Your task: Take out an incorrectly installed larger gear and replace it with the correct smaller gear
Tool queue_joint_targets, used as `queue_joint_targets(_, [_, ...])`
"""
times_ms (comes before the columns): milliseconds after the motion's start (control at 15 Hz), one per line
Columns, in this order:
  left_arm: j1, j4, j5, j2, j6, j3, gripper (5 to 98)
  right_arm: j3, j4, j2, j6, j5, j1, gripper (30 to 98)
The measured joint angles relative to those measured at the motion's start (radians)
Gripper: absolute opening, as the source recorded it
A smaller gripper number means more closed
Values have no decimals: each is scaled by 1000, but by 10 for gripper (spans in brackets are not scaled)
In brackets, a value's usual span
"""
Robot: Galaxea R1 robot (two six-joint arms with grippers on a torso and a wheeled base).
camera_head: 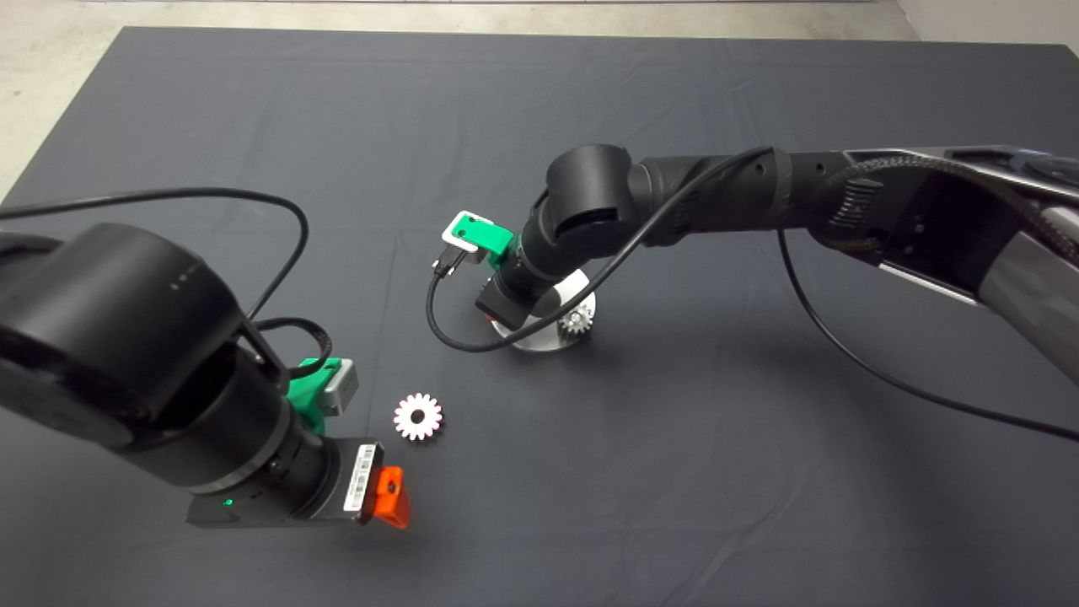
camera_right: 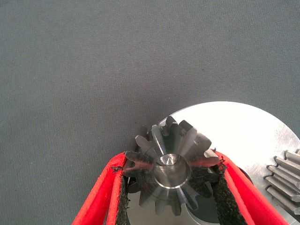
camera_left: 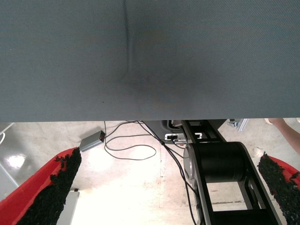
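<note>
Over the near left part of the counter (camera_head: 674, 523), above its dark mat (camera_head: 253, 101): left hand (camera_head: 389, 497), tilted toward the counter's middle. Fingers (camera_left: 51, 192) spread wide, with nothing between them. Past the mat's edge in its wrist view: pale floor (camera_left: 131, 187), loose cables (camera_left: 131, 150) and a small grey box (camera_left: 92, 139).

Just beside that hand, toward the counter's middle: the larger gear (camera_head: 418, 416). Flat on the mat, bright white face up, small round bore showing. Touched by neither hand, and well apart from the plate farther in.

Farther in, about the counter's middle: a round steel plate (camera_head: 539, 341), flat on the mat. On the plate's right part, a pale gear (camera_head: 577, 320), seen only at its toothed edge in the right wrist view.

Over the plate's left part, reaching in from the right edge and pointing steeply down: right hand (camera_right: 168, 161). Closed narrow on the smaller gear (camera_right: 161, 187), black pads (camera_right: 220, 197) pressed against opposite sides of its teeth. Dark grey and shiny, bore upward with bright metal showing inside it, partly over the plate's rim and partly over bare mat. Cannot tell whether seated on the plate or held just above it.

Looping from that wrist back up along the right arm: a black cable (camera_head: 434, 320).
</note>
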Motion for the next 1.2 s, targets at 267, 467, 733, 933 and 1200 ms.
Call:
queue_joint_targets(267, [0,0,0,0,0,0,976,0,0,0,0,0,0,394])
queue_joint_targets(467, [0,0,0,0,0,0,976,0,0,0,0,3,0,393])
queue_joint_targets(733, [0,0,0,0,0,0,976,0,0,3,1,32,-5,393])
queue_joint_targets(933, [0,0,0,-1,0,0,976,0,1,3,11,39,-6,393])
queue_joint_targets(1200, [0,0,0,0,0,0,976,0,1,3,11,38,-6,393])
